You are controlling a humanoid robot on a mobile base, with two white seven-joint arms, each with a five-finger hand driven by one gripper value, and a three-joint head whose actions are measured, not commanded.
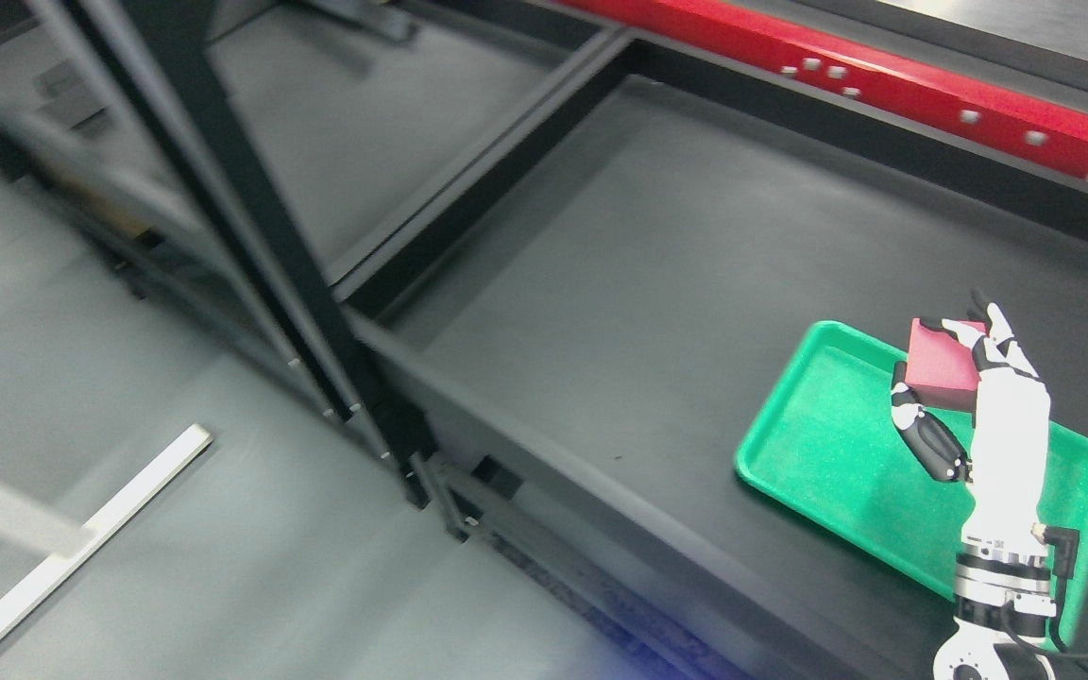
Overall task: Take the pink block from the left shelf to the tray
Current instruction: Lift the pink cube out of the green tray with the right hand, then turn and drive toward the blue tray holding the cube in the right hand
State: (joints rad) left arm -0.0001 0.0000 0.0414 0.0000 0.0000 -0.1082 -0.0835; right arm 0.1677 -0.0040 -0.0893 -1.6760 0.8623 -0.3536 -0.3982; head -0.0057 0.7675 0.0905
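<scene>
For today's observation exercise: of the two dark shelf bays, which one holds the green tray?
The nearer, right-hand bay: the green tray lies there; the far-left bay shows none.

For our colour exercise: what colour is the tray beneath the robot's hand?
Green, seen in the head view: the tray lies under the right hand holding the block.

A big dark grey table top [620, 274] fills the middle. It has a low black rim [468, 212] all around it, like a shallow box. At 1 o'clock, along the far side, runs a bright red bar [884, 80] with small white dots on it. At 11 o'clock, tall black poles [223, 189] lean across, and they look blurry. Behind them sits another grey top [355, 113]. At 8 o'clock is the grey floor [223, 567]. A thin white strip [81, 543] lies on it, slanting down to the corner.
</scene>
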